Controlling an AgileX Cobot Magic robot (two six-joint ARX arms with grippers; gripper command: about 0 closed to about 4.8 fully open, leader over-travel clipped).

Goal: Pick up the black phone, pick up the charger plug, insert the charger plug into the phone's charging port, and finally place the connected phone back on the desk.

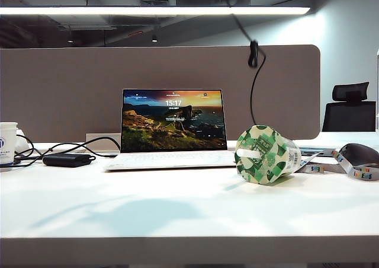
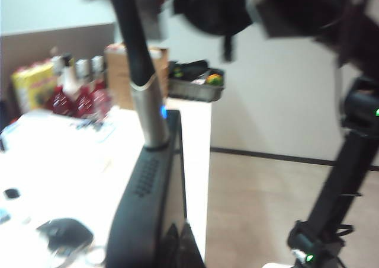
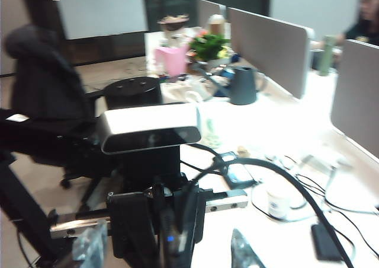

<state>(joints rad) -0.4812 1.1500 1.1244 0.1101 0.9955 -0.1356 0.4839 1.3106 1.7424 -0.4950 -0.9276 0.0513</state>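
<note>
Left gripper (image 2: 179,244) clamped on the near end of the black phone (image 2: 148,209), which stands edge-on straight out from the jaws, above the desk (image 2: 71,161). Charger plug (image 2: 148,117) sits in the phone's short edge, a blue light beside it, with the black cable (image 2: 127,31) running on beyond. Right gripper (image 3: 167,250): clear fingers (image 3: 89,247) apart, one on each side of that phone; farther off on the desk are a laptop (image 1: 173,121) and a tipped cup (image 1: 266,155).

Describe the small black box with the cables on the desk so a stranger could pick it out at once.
Start at the open laptop in the middle of the desk. Look left to the white cup at the edge. Between them lies the small black box, the only flat, matte, oblong thing there, with thin black cables looping behind it.
</note>
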